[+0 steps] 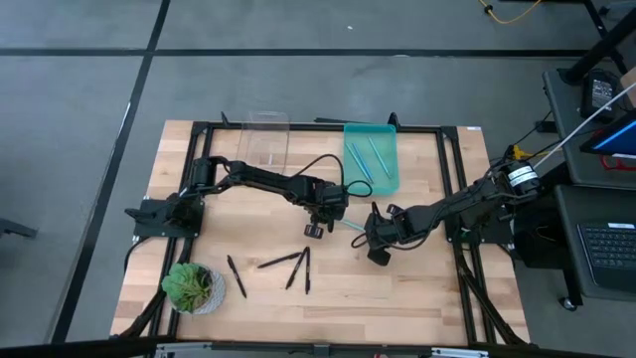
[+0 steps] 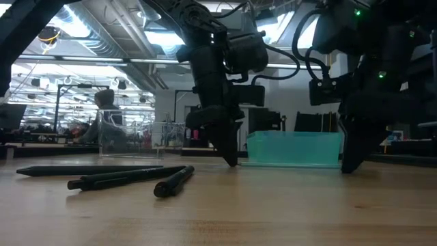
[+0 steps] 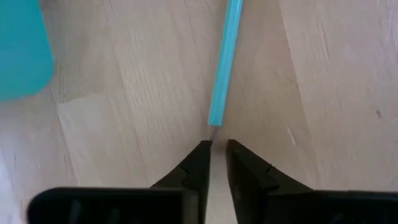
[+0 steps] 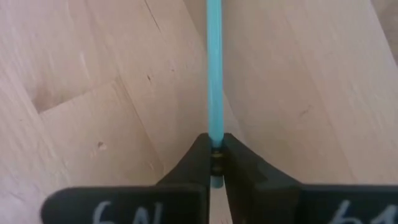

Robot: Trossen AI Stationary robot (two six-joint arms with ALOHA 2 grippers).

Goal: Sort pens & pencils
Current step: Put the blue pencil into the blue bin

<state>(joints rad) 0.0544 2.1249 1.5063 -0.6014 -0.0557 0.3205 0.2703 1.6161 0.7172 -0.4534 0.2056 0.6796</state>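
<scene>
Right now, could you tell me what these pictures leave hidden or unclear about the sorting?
- Light blue stick: high view shows only a sliver between the left gripper and the right gripper.
- Teal tray: low view shows only its wall, so its contents are hidden.
- Clear box: too faint to tell its contents.
</scene>
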